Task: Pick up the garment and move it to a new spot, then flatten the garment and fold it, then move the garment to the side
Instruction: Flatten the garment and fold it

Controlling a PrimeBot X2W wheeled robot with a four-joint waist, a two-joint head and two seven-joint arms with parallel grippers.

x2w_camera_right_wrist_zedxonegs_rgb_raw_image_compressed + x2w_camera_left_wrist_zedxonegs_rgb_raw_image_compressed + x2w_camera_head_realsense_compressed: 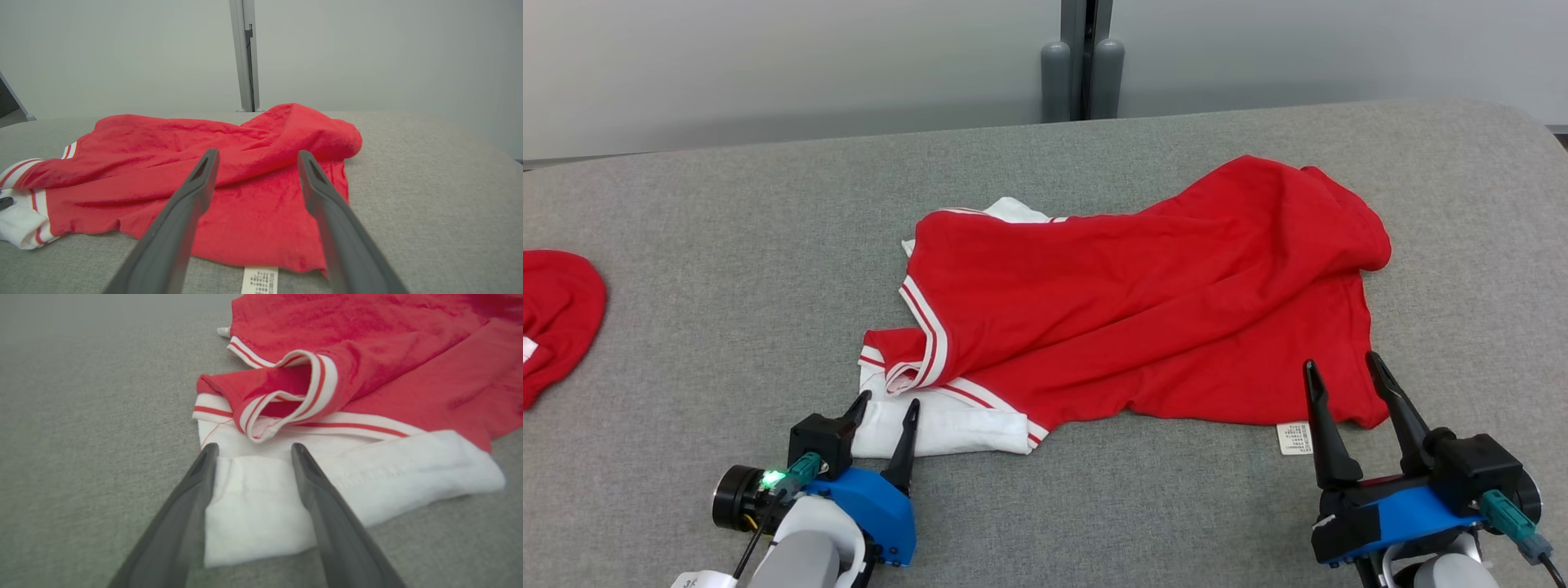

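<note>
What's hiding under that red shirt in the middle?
White fabric sticks out from beneath the red shirt at its left end, and a small label at its near hem. The rest underneath is covered.

Left gripper (254,448) is seen with jaws spread; a white sleeve (408,473) of the red garment (408,355) is straddled by its fingers (175,531). Striped red-and-white trim (325,375) is bunched just beyond the tips. Grey fabric surface (81,416) is spread beneath.
</note>
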